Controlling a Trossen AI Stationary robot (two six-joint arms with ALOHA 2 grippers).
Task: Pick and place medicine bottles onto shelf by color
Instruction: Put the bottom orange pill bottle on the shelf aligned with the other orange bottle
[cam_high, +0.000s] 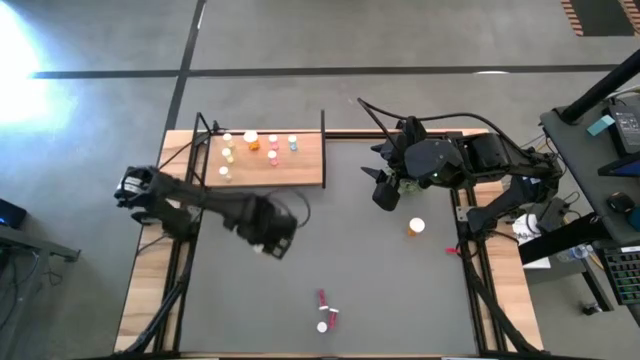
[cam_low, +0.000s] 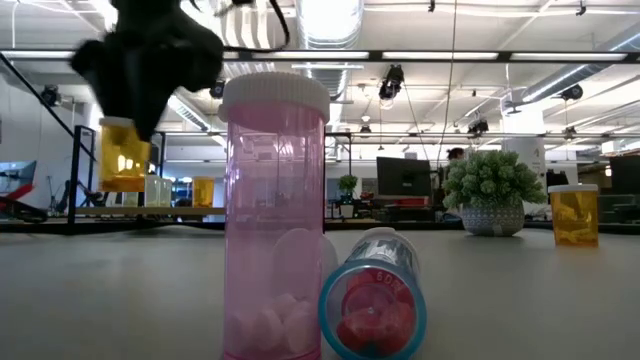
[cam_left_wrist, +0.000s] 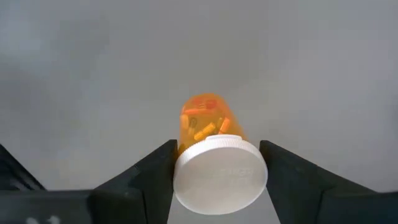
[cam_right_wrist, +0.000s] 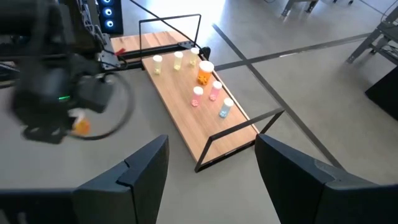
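My left gripper (cam_high: 268, 235) hangs over the grey mat's left half, in front of the shelf (cam_high: 300, 172), shut on an orange medicine bottle (cam_left_wrist: 202, 121) with a white cap. Several bottles (cam_high: 262, 146) stand on the shelf (cam_right_wrist: 186, 121). An orange bottle (cam_high: 416, 227) stands on the mat at the right. At the near edge one pink bottle (cam_low: 275, 215) stands upright and another (cam_low: 372, 305) lies on its side. My right gripper (cam_high: 385, 190) waits open, raised at the far right, with nothing between its fingers (cam_right_wrist: 146, 165). My left gripper pinches the orange bottle by the rim of its white cap (cam_left_wrist: 219, 173), one finger on either side. The fingers come from above, pointing down. The bottle (cam_low: 123, 155) hangs upright below them, cap up, lifted clear of the mat.
A thin black wire frame (cam_right_wrist: 168, 22) rises at both ends of the shelf. A small green plant in a pot (cam_low: 490, 190) shows in the low view beside the right-hand orange bottle (cam_low: 574, 215). The grey mat (cam_high: 380, 290) has bare room in its middle.
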